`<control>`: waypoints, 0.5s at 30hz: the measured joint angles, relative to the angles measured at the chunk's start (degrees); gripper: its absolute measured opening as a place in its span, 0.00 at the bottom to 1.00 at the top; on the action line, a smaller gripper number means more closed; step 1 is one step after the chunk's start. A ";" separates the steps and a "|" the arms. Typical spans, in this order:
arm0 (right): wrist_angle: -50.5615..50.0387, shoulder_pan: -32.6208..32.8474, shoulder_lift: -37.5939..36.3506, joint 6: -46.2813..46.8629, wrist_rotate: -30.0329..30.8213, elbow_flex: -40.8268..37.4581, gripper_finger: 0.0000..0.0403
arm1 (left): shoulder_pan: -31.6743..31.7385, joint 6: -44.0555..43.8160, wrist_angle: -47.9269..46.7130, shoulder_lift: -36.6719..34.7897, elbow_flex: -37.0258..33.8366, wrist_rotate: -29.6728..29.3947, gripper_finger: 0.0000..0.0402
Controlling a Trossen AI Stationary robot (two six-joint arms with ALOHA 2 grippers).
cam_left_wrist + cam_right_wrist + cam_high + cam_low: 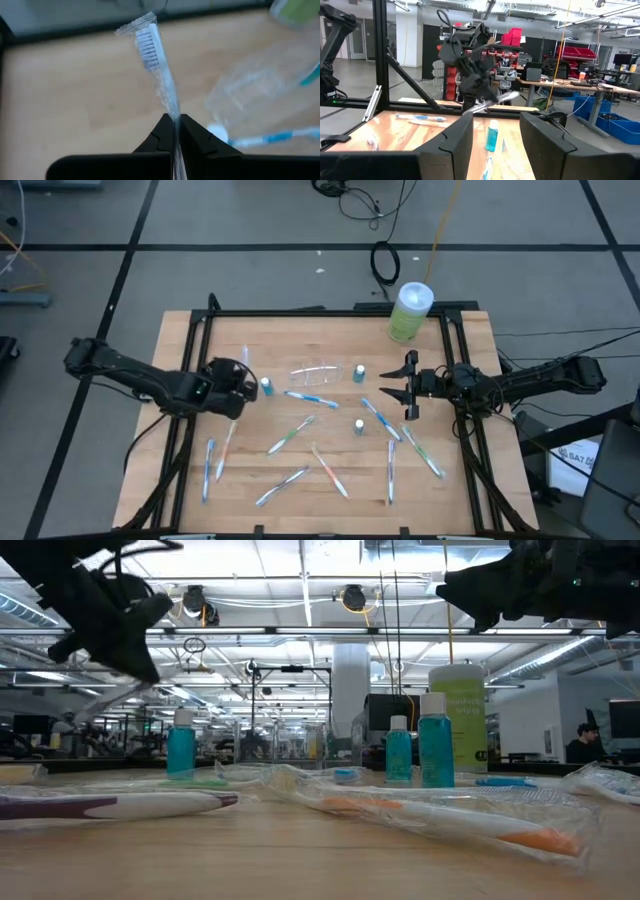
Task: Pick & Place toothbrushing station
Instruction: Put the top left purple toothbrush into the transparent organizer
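Observation:
My left gripper (241,376) hovers over the table's left part, shut on a white toothbrush (155,65) in a clear wrapper. The brush also shows from across the table (495,100). A clear plastic container lies mid-table. Three small teal-and-white tubes (266,387) (358,372) (359,426) stand upright around it. Several wrapped toothbrushes (300,430) lie flat on the near half of the table. My right gripper (395,390) hangs open above the table's right part, with nothing between its fingers (452,137). My left gripper pinches the wrapped toothbrush below its neck (176,119) between its two fingers. The bristle head (146,46) sticks out beyond the fingertips. The handle end is hidden behind the gripper. The brush is lifted clear of the table and tilted.
A large pale-green canister (410,310) with a white lid stands at the far right corner. A black frame (300,313) runs along the table's far edge and sides. A purple-and-white toothbrush (100,805) lies near the front left edge.

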 joint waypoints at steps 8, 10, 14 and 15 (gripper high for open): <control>0.00 0.02 0.00 0.02 0.00 0.00 0.39 | -0.06 30.87 23.97 -5.78 0.13 -12.16 0.02; 0.00 0.00 0.00 0.00 0.00 0.00 0.39 | -0.06 43.35 35.97 -5.51 0.13 -12.22 0.03; 0.02 0.02 0.00 -0.04 0.00 0.00 0.39 | 0.70 64.55 58.04 -2.67 0.24 -7.99 0.01; 0.02 0.00 0.00 -0.05 0.00 0.00 0.39 | 1.14 67.82 61.68 -1.59 0.24 -5.78 0.01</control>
